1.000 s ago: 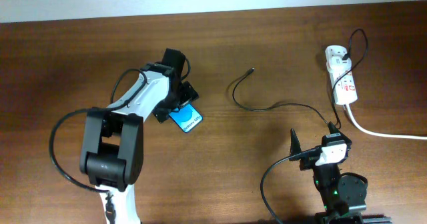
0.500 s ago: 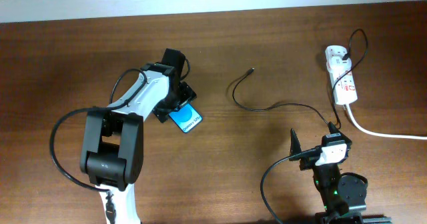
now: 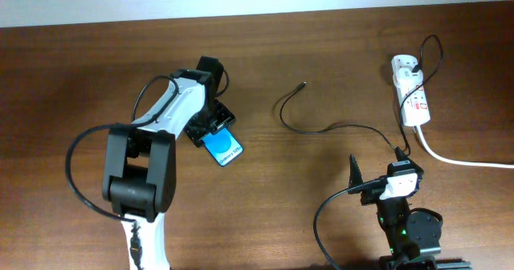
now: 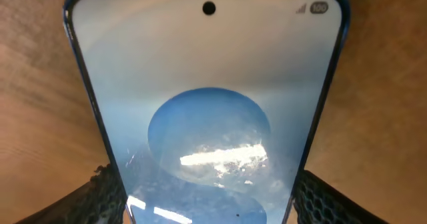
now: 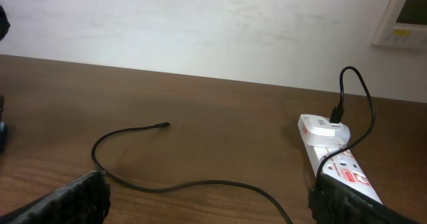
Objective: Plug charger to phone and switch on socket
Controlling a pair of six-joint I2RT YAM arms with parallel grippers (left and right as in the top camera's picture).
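The phone [image 3: 224, 149] has a bright blue screen and lies on the brown table left of centre. My left gripper [image 3: 210, 127] is shut on its edges. In the left wrist view the phone [image 4: 210, 111] fills the frame between the two finger pads. The charger is a thin black cable [image 3: 321, 128]. Its free tip [image 3: 302, 84] lies on the table and its plug [image 3: 408, 71] sits in the white socket strip [image 3: 413, 97] at the far right. My right gripper [image 3: 377, 183] is open and empty at the front right. Its view shows the cable [image 5: 200, 183] and the socket [image 5: 337, 156].
A thick white cord [image 3: 458, 159] runs from the socket strip off the right edge. A wall panel [image 5: 405, 11] hangs behind the table. The table's far edge meets a white wall.
My left arm has shifted slightly, and the phone in its gripper has moved a little toward the front. The right arm and the cable have not moved.
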